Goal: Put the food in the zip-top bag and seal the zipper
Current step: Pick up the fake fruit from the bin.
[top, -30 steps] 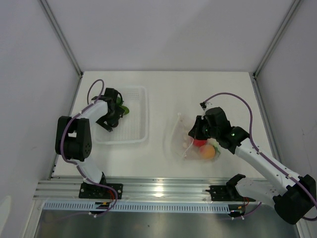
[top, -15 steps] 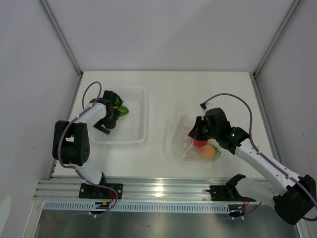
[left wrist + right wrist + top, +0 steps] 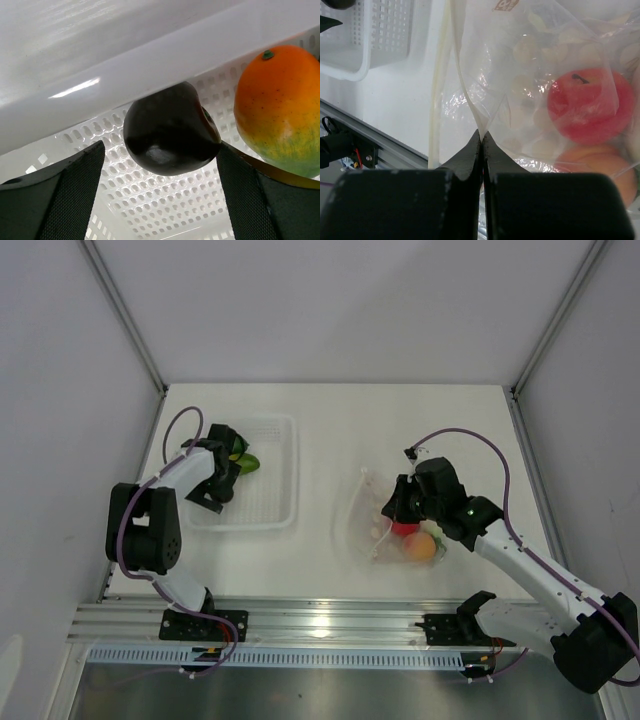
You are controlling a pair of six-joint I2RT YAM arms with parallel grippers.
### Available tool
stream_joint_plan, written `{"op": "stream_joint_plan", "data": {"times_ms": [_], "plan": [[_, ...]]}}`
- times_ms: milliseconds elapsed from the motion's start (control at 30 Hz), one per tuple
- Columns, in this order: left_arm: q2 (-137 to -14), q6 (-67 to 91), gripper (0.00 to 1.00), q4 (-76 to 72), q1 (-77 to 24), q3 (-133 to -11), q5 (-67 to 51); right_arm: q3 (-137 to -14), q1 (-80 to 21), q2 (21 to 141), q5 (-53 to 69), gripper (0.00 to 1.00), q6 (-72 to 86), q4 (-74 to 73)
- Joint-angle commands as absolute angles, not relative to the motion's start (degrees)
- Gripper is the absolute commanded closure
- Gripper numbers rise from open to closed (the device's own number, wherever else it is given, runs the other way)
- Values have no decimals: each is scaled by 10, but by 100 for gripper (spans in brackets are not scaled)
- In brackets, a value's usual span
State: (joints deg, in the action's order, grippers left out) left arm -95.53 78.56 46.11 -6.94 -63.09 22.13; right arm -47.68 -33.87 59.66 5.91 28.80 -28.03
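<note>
Right, left gripper (image 3: 160,149) is down in the white tray (image 3: 291,472), at its left side. Its fingers are spread either side of the dark brown fruit (image 3: 170,130) and not closed on it yet. The fruit sits against the tray wall, with the mango (image 3: 280,110) just beside it and crowding one finger.

To do the grab well, I'd:
- centre the jaws on the dark fruit's widest part, since it's glossy and round and will likely squirt out if gripped off-centre
- keep the mango outside the jaws when closing
- lift straight up clear of the rim before traversing right to the bag

Right gripper (image 3: 481,136) is pressed together on a fold of the zip-top bag (image 3: 520,60), which lies on the table right of the tray. The red fruit (image 3: 585,105) and orange peach (image 3: 595,170) are already inside, near side of the bag.

Hard to make out:
- The top view hides the dark fruit under the left gripper; only a green piece (image 3: 250,461) shows beside it.
- I can't tell how wide the bag mouth stands open.
- The pale strip (image 3: 440,100) along the bag's left edge is probably the zipper, not certain.
- The radish isn't identifiable, and the pale round blobs behind the film are unclear.
</note>
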Motion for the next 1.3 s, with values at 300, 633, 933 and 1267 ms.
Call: {"op": "stream_joint_plan", "data": {"times_ms": [300, 633, 933, 1267], "plan": [[-969, 828, 1, 485, -64, -634, 236, -468, -330, 582, 65, 100, 278, -266], [-969, 836, 11, 479, -65, -631, 233, -462, -319, 578, 71, 100, 272, -266], [-950, 822, 39, 464, -65, -612, 233, -461, -316, 575, 76, 100, 272, -265], [-904, 781, 86, 427, -81, -587, 214, -464, -316, 571, 79, 100, 280, -265]]}}
